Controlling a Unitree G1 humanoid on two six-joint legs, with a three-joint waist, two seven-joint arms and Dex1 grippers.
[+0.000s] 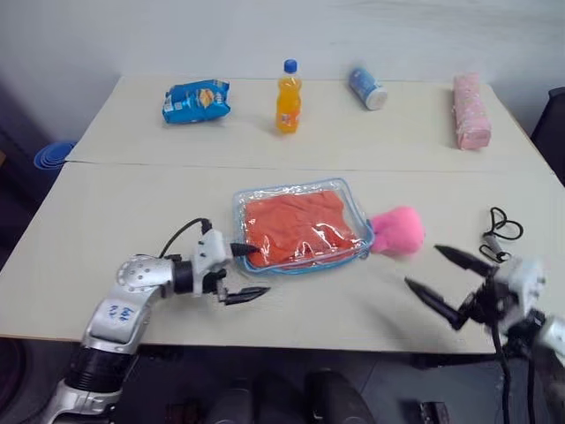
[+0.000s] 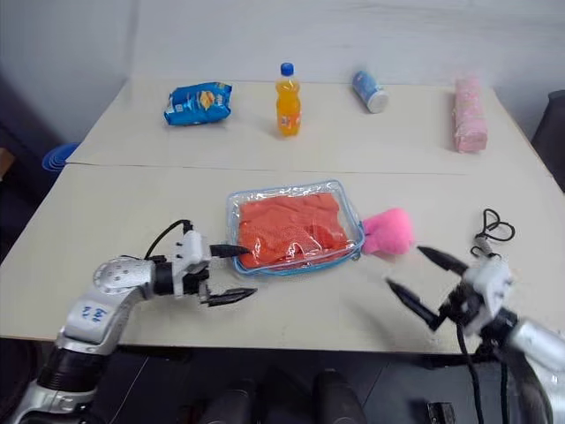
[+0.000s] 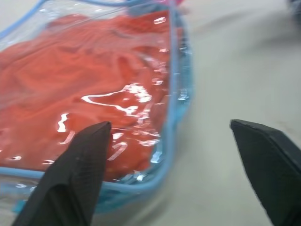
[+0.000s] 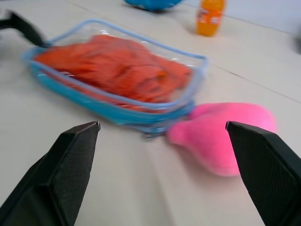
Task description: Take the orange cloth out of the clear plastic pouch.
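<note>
Centrally on the near half of a pale beige table (image 1: pixel 115 221), split by a seam into two tops: the clear plastic pouch (image 1: pixel 350 196), blue-edged, lying flat with the orange cloth (image 1: pixel 296 225) still sealed inside and filling most of it. Touching its right end, a pink plush charm (image 1: pixel 400 231). Along the far top, well apart from one another: a blue snack bag (image 1: pixel 196 101), an upright orange drink bottle (image 1: pixel 288 98) with a blue cap, a small can (image 1: pixel 366 88) on its side, a pink wrapped roll (image 1: pixel 470 111). Labels too small to read, possibly a printed logo on the snack bag. Behind, a plain light wall; at far left beside the table, something blue and round (image 1: pixel 53 155) on the floor. Near the right edge, a looped black cord (image 1: pixel 501 226). Left gripper (image 1: pixel 251 271) spread wide, upper finger at the pouch's near-left corner, nothing held. Right gripper (image 1: pixel 439 271) likewise spread, empty, near the plush.
</note>
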